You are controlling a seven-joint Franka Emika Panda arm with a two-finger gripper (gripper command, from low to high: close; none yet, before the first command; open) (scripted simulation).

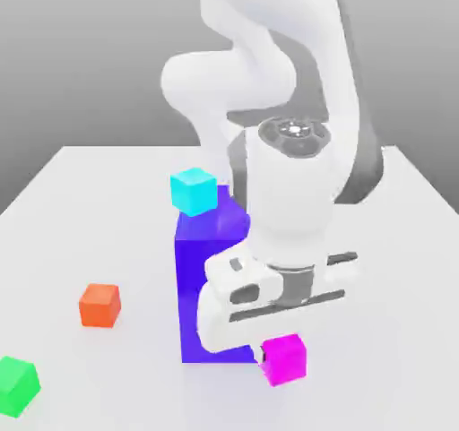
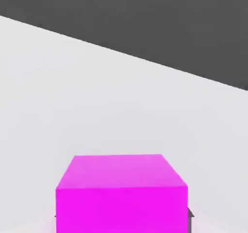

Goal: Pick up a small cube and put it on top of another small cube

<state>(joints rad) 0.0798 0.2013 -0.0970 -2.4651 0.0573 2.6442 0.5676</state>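
The small cube is bright magenta and sits low by the table, right beside the foot of the tall blue-violet block. My gripper reaches straight down onto it from above, the white hand hiding most of the fingers. In the hand view the small cube sits close up between the fingers, with a dark fingertip against its side. The gripper is shut on the cube.
A cyan cube rests on top of the blue-violet block. An orange-red cube and a green cube lie on the white table toward the exterior view's left. The arm rises behind the block.
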